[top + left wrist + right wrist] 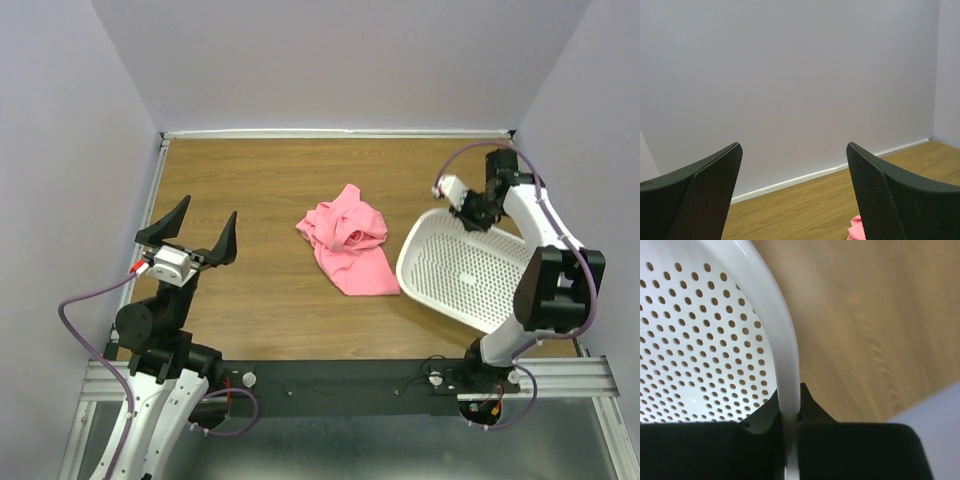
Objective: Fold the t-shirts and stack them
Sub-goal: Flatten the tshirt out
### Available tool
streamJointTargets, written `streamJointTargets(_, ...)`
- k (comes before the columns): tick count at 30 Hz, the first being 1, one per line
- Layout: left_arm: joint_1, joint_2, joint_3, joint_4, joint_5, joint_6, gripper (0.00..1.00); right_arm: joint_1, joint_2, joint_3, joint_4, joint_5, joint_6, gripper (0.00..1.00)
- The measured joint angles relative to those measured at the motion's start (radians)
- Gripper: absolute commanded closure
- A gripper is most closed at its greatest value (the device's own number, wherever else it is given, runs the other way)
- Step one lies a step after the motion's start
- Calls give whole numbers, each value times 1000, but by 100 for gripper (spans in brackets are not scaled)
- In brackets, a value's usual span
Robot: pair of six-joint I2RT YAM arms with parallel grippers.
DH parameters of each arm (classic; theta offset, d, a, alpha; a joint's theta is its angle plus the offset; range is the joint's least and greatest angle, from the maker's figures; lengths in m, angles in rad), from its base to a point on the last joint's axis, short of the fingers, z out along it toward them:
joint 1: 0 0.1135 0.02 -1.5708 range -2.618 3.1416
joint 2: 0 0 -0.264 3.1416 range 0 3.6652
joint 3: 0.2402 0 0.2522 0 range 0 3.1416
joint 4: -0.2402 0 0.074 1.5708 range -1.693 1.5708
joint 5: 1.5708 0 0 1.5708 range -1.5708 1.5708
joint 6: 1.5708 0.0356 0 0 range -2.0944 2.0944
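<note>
Left of the one salmon-pink t-shirt point(346, 246), the left gripper point(209, 209) hung released, jaws wide, above the wooden table point(260, 175). The t-shirt lay crumpled. Just right of it, one white perforated basket point(470, 280) sat tilted, its rim clenched by the right gripper point(468, 212).

A light brown wooden desk point(250, 180) fills the middle of the top view. Plain pale lilac-grey walls close it in: a back wall point(340, 60) across the top, with a left wall point(60, 150) and a right wall point(590, 90) down the sides. A white strip point(340, 133) runs where the back wall meets the desk. A grey metal rail point(100, 380) lies along the bottom. The light is soft and even.
</note>
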Motion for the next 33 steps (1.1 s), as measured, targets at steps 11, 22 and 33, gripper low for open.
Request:
streamJointTargets(11, -2, -2, 0, 0, 0, 0, 8, -136, 388, 492, 288, 245, 623, 84)
streamJointTargets(22, -2, 0, -3, 0, 0, 0, 7, -140, 608, 793, 478, 541, 910, 0)
streamJointTargets(33, -2, 10, -3, 1, 0, 0, 7, -64, 203, 245, 514, -19, 850, 3)
